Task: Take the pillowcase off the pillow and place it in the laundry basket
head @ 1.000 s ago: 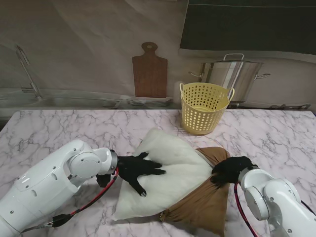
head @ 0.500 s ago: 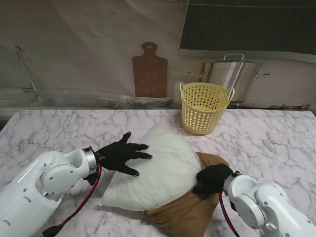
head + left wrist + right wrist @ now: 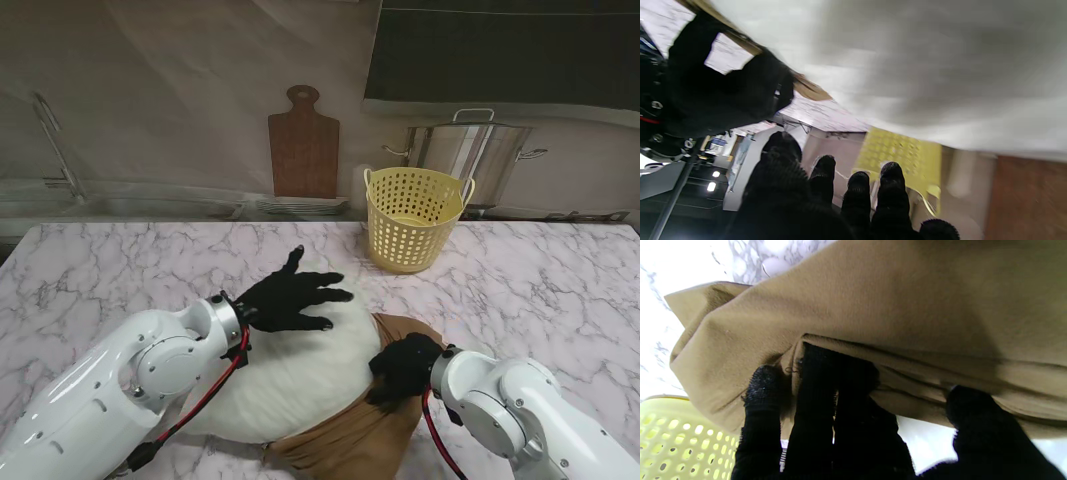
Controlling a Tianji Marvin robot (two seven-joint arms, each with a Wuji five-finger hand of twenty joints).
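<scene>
Brown pillowcase (image 3: 350, 440) pinched in right hand (image 3: 400, 366), left hand (image 3: 285, 298) splayed over pillow (image 3: 290, 375).

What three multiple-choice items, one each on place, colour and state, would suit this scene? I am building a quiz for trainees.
1. Where is the basket?
A. beside the left arm
B. beyond the pillow, by the wall
C. on the pillow

2. What colour is the pillowcase?
A. brown
B. blue
C. white

3. What is the right hand doing?
A. hanging open
B. gripping the basket
C. gripping the pillowcase

Answers: B, the stand view shows it farther from me; A, brown cloth in the right wrist view; C, fingers pinch the cloth. The left hand is spread above the pillow.
</scene>
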